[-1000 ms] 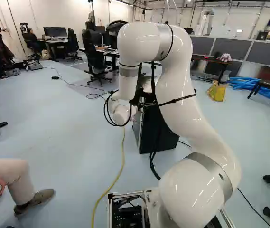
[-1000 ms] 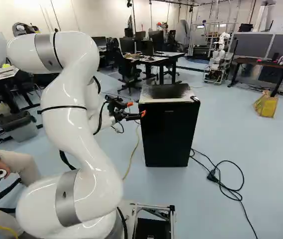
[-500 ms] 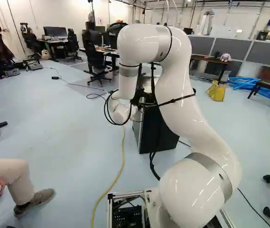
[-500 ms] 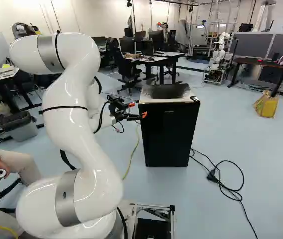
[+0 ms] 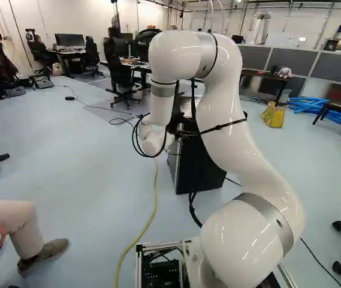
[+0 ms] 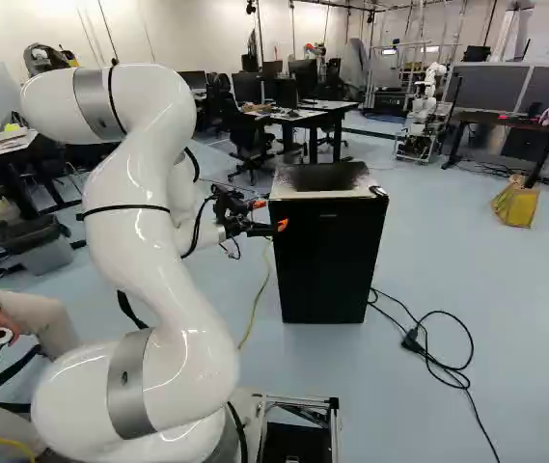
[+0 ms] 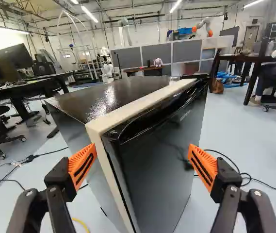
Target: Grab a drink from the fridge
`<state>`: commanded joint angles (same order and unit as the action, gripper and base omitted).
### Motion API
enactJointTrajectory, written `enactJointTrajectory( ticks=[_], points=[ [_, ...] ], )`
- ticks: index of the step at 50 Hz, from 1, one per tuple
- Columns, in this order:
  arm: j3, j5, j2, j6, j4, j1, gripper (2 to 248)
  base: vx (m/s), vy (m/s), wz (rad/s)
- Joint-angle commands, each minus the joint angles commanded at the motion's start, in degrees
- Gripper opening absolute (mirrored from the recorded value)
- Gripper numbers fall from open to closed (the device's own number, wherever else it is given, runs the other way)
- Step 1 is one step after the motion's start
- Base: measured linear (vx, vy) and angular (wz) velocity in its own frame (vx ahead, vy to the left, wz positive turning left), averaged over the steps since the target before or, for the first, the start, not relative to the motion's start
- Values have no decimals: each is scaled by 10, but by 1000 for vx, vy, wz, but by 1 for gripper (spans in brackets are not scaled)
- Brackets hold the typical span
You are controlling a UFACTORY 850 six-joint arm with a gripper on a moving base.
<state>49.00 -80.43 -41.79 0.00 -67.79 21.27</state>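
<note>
1. Gripper [image 7: 142, 149] has shifted slightly: in R base view it's a touch lower & nearer fridge [image 6: 327, 178] vs. the earlier pics, arm easing along w/ it. Base & fridge haven't moved.
2. Gripper state: spread wide, nothing gripped. Pads sit either side of fridge's near upright edge: one pad [image 7: 83, 166] off its side wall, the other [image 7: 203, 167] out past door [image 6: 327, 270]. Contact w/ fridge: can't tell.
3. Drink: not visible; prob. inside fridge, b/c door looks shut. Step in hand, I'd say: lining up on door edge.
4. Main risk: edge looks too flush for the pads to hook, so closing may just slip off, esp. if pull is angled.
5. Pushing on w/ pads off-centre could shove or twist fridge, or press door tighter shut.
6. If the hinge is on this edge (can't tell), pulling here won't open it.
7. Cord [image 6: 452, 376] beside fridge could snag if base drives over.
</note>
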Motion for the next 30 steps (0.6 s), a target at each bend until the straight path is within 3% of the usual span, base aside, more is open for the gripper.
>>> enactJointTrajectory(
  ticks=[30],
  points=[
    [0,0,0,0,-1,0,247,0,0,0]
  ],
)
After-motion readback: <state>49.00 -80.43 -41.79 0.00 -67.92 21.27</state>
